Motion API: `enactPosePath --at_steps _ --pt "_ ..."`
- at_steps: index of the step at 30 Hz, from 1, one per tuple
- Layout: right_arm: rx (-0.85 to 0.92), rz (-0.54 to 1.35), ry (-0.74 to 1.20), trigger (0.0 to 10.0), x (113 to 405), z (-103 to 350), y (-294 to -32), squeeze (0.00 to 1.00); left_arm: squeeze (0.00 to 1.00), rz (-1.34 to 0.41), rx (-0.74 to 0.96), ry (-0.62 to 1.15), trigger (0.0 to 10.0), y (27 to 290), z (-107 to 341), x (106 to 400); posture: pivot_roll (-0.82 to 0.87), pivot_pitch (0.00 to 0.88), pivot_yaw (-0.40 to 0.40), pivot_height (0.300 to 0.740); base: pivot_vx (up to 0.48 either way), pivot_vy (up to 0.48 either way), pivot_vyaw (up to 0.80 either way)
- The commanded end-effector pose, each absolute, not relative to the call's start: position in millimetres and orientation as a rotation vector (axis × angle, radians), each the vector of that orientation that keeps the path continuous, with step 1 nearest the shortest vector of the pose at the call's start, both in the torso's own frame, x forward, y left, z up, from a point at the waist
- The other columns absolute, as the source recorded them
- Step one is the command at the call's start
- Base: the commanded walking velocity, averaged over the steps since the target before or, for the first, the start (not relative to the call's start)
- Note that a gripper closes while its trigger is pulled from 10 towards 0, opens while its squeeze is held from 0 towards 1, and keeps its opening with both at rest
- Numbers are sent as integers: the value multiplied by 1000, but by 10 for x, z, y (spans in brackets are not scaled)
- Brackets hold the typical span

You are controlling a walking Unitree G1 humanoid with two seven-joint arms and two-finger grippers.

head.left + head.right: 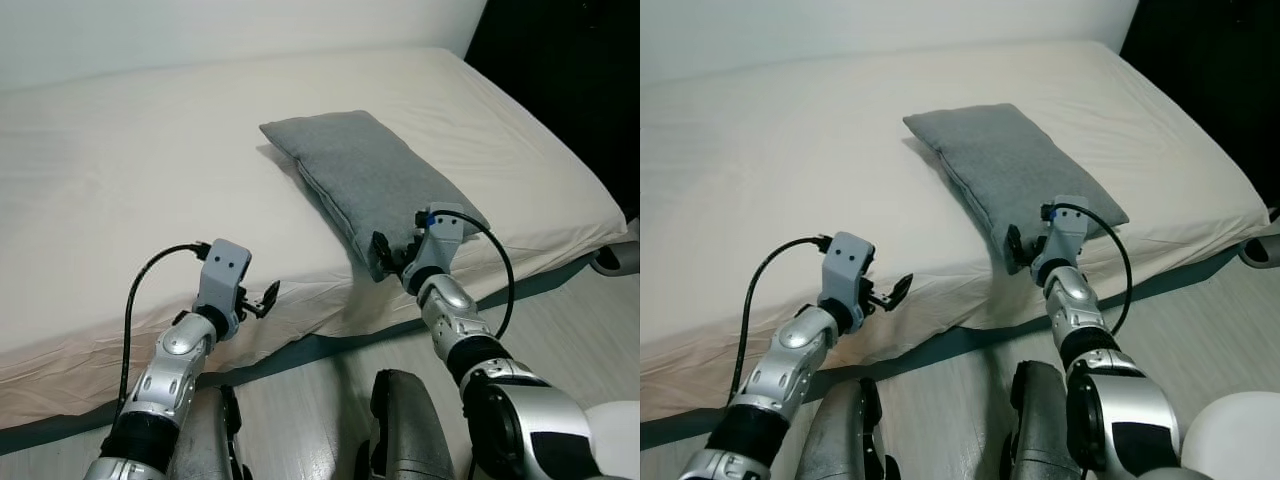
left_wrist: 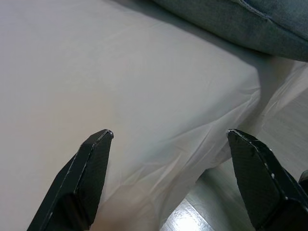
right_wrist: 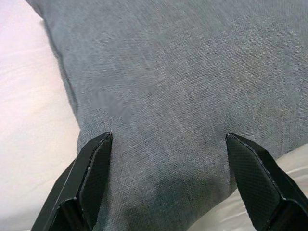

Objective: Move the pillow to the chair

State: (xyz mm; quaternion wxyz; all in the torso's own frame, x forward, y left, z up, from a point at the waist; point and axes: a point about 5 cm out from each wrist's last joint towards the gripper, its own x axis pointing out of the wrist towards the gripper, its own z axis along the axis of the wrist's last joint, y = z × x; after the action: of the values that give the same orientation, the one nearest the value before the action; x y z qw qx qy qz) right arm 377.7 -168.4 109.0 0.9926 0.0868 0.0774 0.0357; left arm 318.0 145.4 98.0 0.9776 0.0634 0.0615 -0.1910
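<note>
A grey rectangular pillow point(image 1: 370, 180) lies slanted on the bed point(image 1: 120, 180), its near end at the mattress's front edge. My right gripper point(image 1: 392, 255) is open at that near end, its two black fingers spread across the pillow's point(image 3: 183, 72) width just short of the fabric. My left gripper point(image 1: 262, 298) is open as well and hovers at the bed's front edge, left of the pillow, with only the cream sheet point(image 2: 120, 82) between its fingers.
The bed has a cream sheet and runs back to a white wall. Pale wood floor point(image 1: 560, 310) lies in front and to the right. A dark opening point(image 1: 570, 70) stands at the far right. A grey and white object point(image 1: 620, 258) sits by the bed's right corner.
</note>
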Motion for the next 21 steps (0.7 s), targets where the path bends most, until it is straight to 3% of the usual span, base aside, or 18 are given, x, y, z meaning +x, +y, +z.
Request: enactPosePath --at_steps 1,7,8,9,10,11,21 --pt "179 42 214 10000 3748 1002 -1716 0 0 -389 120 133 10000 1425 959 3168 83 222 -46 560 0 0 0" --pt "207 29 232 10000 3744 984 -1730 0 0 -396 121 132 10000 1403 963 3172 88 225 -43 560 0 0 0" --pt "210 31 231 4078 3746 987 -1729 0 0 -396 121 131 10000 1402 967 3176 90 226 -42 560 0 0 0" --pt "211 31 230 1294 3748 991 -1729 0 0 -396 122 131 10000 1402 971 3181 90 225 -42 560 0 0 0" --pt "211 31 230 1294 3748 991 -1729 0 0 -396 122 131 10000 1402 971 3181 90 225 -42 560 0 0 0" --pt "214 32 228 0 3751 996 -1730 0 0 -394 122 130 10000 1404 975 3187 90 227 -40 560 0 0 0" --pt "214 23 225 0 3754 1006 -1756 0 0 -388 123 130 10000 1406 980 3203 92 227 -38 560 0 0 0"
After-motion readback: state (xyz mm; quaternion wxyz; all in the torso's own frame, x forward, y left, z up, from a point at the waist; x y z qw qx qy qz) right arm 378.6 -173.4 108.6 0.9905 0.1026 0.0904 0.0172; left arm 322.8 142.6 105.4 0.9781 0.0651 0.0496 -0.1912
